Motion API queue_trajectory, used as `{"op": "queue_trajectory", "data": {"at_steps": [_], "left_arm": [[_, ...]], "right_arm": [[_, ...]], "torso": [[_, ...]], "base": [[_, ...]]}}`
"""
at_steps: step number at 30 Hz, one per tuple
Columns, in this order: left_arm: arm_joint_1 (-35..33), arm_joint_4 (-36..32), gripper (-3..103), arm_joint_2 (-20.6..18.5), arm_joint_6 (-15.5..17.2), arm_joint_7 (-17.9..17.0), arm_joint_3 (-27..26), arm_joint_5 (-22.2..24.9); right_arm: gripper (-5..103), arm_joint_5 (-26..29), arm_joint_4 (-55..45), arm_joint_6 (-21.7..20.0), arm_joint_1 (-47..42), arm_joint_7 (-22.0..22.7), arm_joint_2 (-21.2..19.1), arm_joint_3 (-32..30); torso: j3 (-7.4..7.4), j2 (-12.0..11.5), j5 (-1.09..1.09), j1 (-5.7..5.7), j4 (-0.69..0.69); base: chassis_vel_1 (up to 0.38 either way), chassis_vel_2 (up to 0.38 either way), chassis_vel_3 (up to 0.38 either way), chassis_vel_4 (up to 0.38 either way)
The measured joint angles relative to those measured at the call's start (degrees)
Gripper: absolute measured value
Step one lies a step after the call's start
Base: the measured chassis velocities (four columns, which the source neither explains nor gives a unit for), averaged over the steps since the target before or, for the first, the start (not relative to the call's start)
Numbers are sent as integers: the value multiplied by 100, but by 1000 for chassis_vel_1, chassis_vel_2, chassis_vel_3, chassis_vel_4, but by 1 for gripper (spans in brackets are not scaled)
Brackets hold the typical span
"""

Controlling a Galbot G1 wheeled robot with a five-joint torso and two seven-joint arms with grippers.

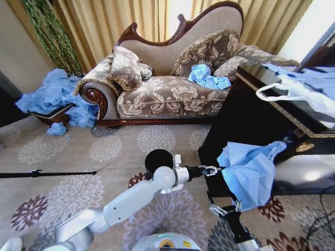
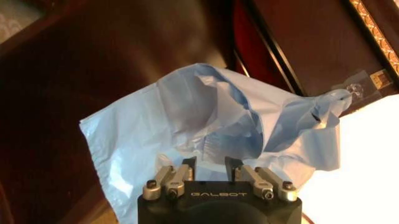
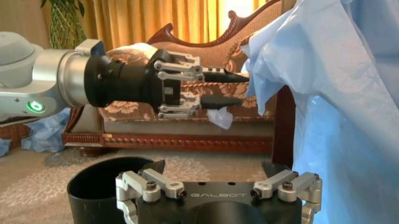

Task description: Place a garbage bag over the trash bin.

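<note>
The light-blue garbage bag point(image 1: 250, 175) hangs crinkled in the air in front of the dark table, its far corner up by the table's edge. My left gripper point(image 1: 213, 170) reaches across from the left to the bag's near edge point(image 2: 206, 116). In the right wrist view its fingers point(image 3: 224, 77) stand apart, tips at the plastic. My right gripper point(image 1: 225, 209) sits just under the bag's lower edge, its jaws wide open point(image 3: 213, 170) with the bag point(image 3: 349, 102) beside them. The black trash bin point(image 1: 158, 158) point(image 3: 93, 191) stands upright on the carpet, left of the bag and behind my left forearm.
A dark wooden table point(image 1: 246, 117) stands at the right, carrying a white loop-handled bag point(image 1: 285, 93) and pale-blue bags. A patterned sofa point(image 1: 167, 94) at the back holds blue bags point(image 1: 207, 77). More blue bags are heaped at the left point(image 1: 57, 97). A black rod point(image 1: 47, 173) lies on the carpet.
</note>
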State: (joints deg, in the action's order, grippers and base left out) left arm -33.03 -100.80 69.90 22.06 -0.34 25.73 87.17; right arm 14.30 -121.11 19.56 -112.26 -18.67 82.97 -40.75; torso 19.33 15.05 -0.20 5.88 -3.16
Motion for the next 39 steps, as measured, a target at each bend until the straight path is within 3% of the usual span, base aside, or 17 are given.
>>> {"op": "queue_trajectory", "data": {"at_steps": [4,21,24,27,34,39], "left_arm": [[19,63,25,102,-19,1,57,-57],[-54,-2,28,121,-29,194,313,-419],[-51,77,22,117,-52,264,307,-617],[-7,207,26,87,-121,360,304,-945],[188,569,32,121,-622,748,476,-2422],[303,772,36,232,-804,864,573,-2667]], "right_arm": [[100,-7,-2,0,-3,1,15,1],[100,24,40,31,-15,6,17,-35],[100,23,41,31,-10,7,17,-27],[100,21,41,31,-8,8,16,-20],[100,20,64,31,8,14,16,-8],[100,30,73,30,10,27,11,-9]], "torso": [[0,0,0,0,-1],[0,0,0,0,0],[0,0,0,0,0],[0,0,0,0,0],[0,0,0,0,0],[0,0,0,0,-1]], "base": [[0,0,0,0],[0,0,0,0],[0,0,0,0],[0,0,0,0],[0,0,0,0],[0,0,0,0]]}}
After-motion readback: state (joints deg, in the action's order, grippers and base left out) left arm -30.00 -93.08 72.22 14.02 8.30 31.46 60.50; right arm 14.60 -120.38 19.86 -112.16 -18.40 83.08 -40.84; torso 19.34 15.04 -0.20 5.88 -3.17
